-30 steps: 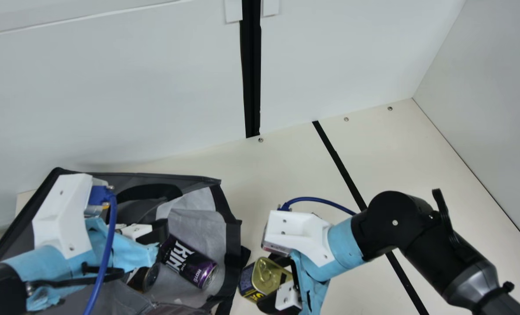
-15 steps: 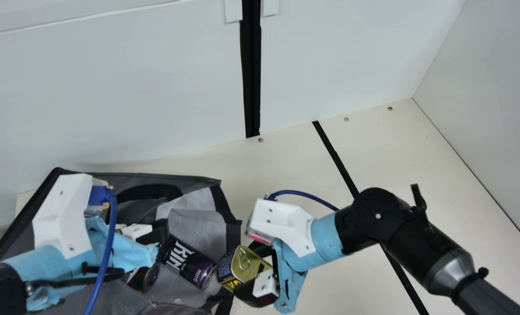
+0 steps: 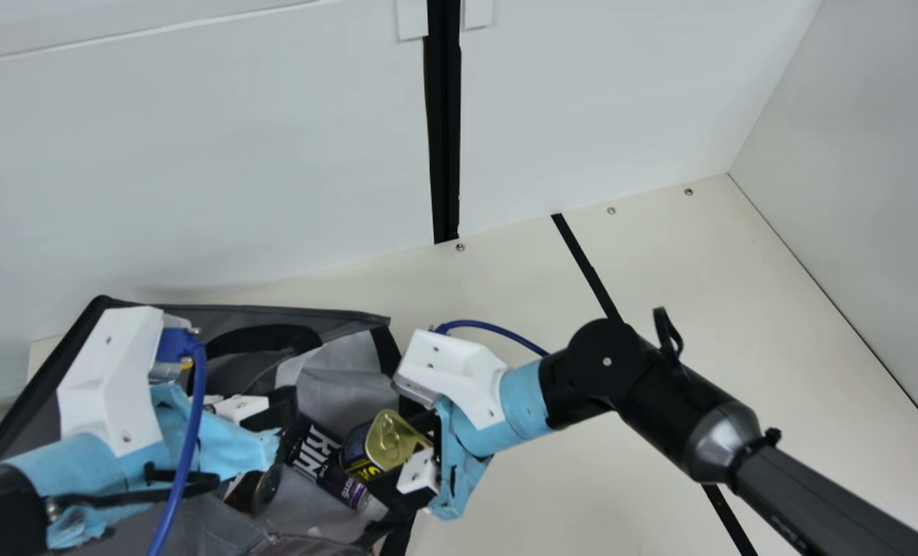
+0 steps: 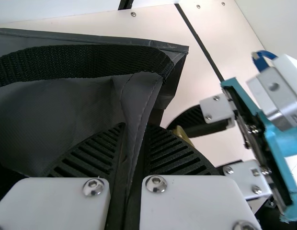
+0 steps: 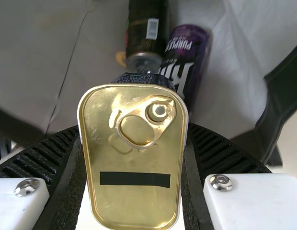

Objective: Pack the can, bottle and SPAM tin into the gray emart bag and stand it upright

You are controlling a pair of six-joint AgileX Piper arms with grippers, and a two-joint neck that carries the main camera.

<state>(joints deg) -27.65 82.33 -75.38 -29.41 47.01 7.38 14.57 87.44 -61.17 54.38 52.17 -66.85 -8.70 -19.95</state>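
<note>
"SPAM tin (image 3: 389, 444), main view: held?"

"Clamped in the right gripper (image 3: 406, 459), over the gray emart bag's (image 3: 335, 315) mouth, ringed lid tilted upward; yellow lettering on dark label. Inside the bag: purple can (image 3: 312, 455) with white print, beside bottle (image 3: 252, 490). Above the bag too: left gripper (image 3: 277, 413)."

"Left wrist view?"

"Left gripper (image 4: 134, 132) pinched together on bag fabric, right by the handle strap (image 4: 91, 60). Just beyond, gold sliver of tin."

"Right wrist view?"

"Long axis running outward along the fingers, pull ring (image 5: 139, 127) at the far end, black strip (image 5: 135, 179) nearer. Farther off, barcode on the bottle."
</note>
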